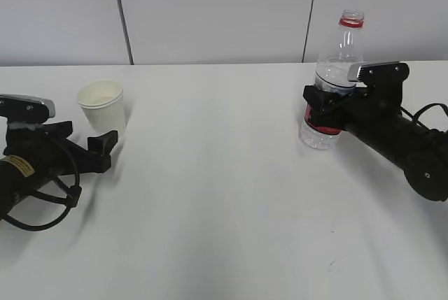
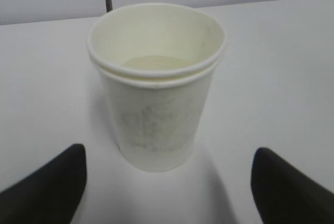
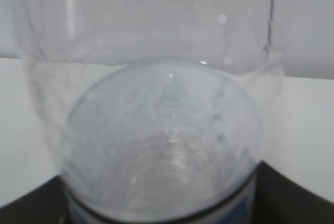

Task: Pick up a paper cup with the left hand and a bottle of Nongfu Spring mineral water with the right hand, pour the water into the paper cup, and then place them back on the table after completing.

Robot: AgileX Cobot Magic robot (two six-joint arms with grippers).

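A white paper cup (image 1: 103, 106) stands upright on the white table (image 1: 224, 202). In the left wrist view the cup (image 2: 156, 93) fills the middle, and a pale disc shows low inside it. My left gripper (image 1: 105, 150) lies low on the table just in front of the cup, open, its fingers (image 2: 49, 182) apart from the cup's sides. A clear, uncapped bottle (image 1: 341, 45) with a red neck ring and a red-and-blue label stands upright at the right, partly filled with water (image 3: 167, 145). My right gripper (image 1: 323, 112) is shut around its label band; the bottle (image 3: 156, 51) fills the right wrist view.
A pale panelled wall (image 1: 210, 6) runs behind the table's far edge. A black cable (image 1: 42, 216) loops beside the left arm. A small dark scuff mark (image 1: 334, 263) lies on the tabletop at the front right.
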